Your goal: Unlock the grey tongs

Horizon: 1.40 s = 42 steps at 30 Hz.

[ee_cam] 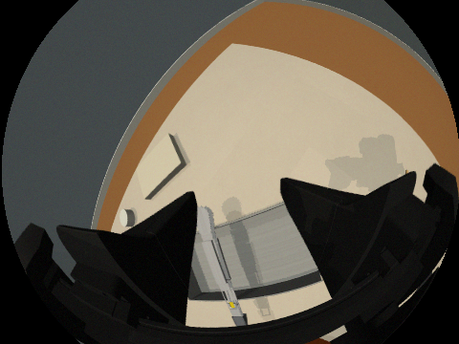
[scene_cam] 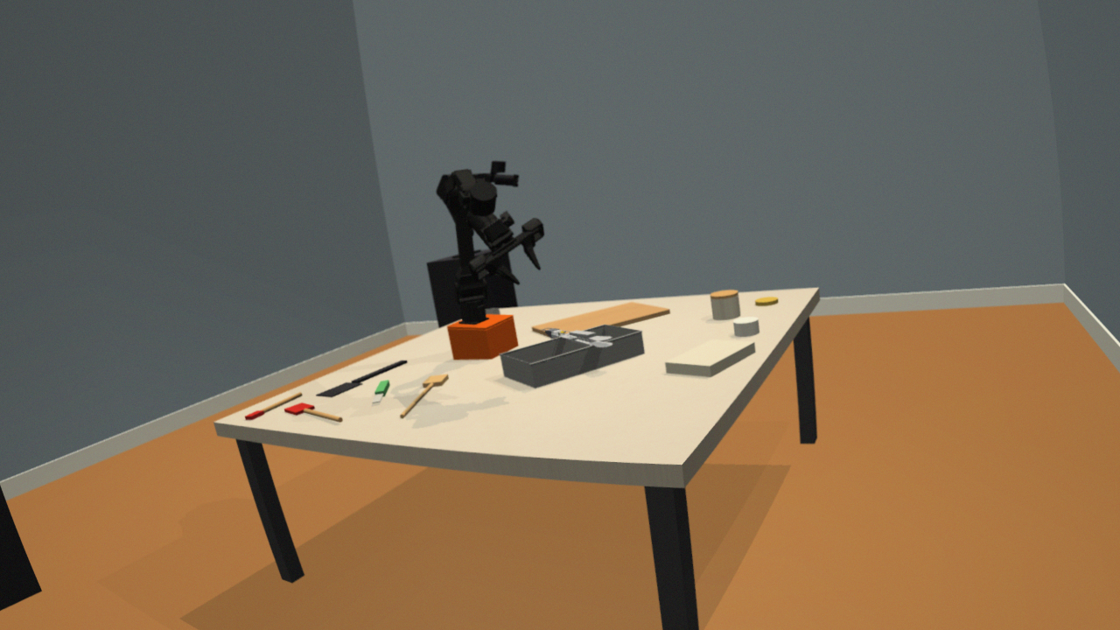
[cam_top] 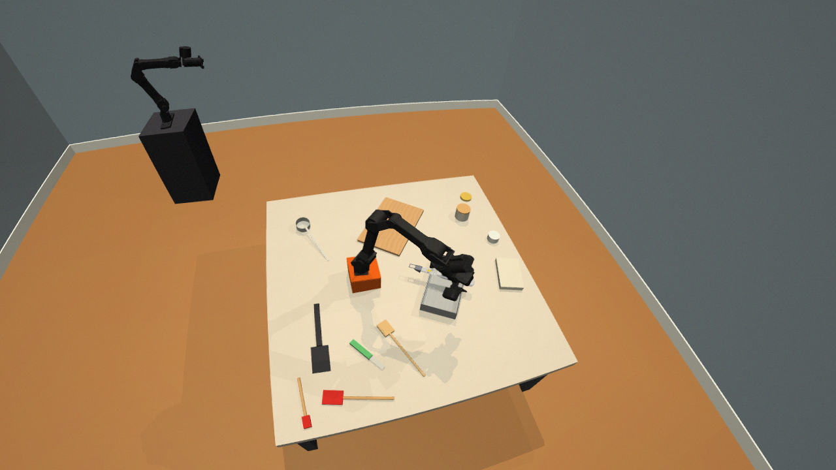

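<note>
I see jaws apart and holding nothing, poised above tin (ee_cam: 281, 248), tongs (ee_cam: 213, 255) lying across tin's rim on desk (cam_top: 409, 350), board (cam_top: 403, 216) well apart.

The black claw (ee_cam: 237, 243) hangs above the grey rectangular roasting tin (cam_top: 439, 302), fingers apart with nothing between them, and air shows below them down to the tin. The thin grey tongs (ee_cam: 213, 255) lie across the tin's rim near one end, just beside one finger in the wrist view; the tin's walls flank them on both sides. Toward the flat wooden board (cam_top: 409, 213) the way is partly crossed by the arm's own links, and the orange base block (cam_top: 364, 279) stands near. On the tin's far side, bare worktop (cam_top: 502, 339) separates it from the pale flat slab (cam_top: 509, 273) and the small white cylinder (cam_top: 494, 235).
</note>
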Tool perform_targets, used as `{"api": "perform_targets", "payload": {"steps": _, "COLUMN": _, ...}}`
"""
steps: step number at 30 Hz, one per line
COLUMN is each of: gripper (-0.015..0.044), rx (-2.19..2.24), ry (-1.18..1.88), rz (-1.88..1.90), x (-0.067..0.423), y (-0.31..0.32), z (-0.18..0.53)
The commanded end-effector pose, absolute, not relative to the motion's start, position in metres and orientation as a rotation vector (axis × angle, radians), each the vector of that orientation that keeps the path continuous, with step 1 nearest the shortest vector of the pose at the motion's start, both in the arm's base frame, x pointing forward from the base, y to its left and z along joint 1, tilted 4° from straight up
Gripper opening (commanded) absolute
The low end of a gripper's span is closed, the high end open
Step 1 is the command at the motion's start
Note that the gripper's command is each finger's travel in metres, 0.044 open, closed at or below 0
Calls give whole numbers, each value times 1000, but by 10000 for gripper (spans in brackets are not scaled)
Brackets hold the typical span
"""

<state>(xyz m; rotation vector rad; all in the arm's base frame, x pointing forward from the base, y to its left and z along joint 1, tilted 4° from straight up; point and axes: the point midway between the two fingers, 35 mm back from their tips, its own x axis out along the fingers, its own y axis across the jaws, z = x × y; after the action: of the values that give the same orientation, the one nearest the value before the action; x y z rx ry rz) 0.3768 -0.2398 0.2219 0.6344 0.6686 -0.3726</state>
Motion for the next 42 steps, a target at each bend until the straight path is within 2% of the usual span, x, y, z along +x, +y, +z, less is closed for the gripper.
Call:
{"api": "perform_targets", "payload": {"steps": 1, "gripper": 260, "rx": 605, "ry": 875, "rz": -235, "x": 378, "y": -202, "z": 171}}
{"api": "perform_targets", "payload": {"steps": 11, "gripper": 260, "rx": 533, "ry": 1365, "rz": 239, "x": 340, "y": -90, "z": 69}}
{"api": "perform_targets", "payload": {"steps": 42, "gripper": 260, "rx": 533, "ry": 1371, "rz": 249, "x": 348, "y": -71, "z": 45}}
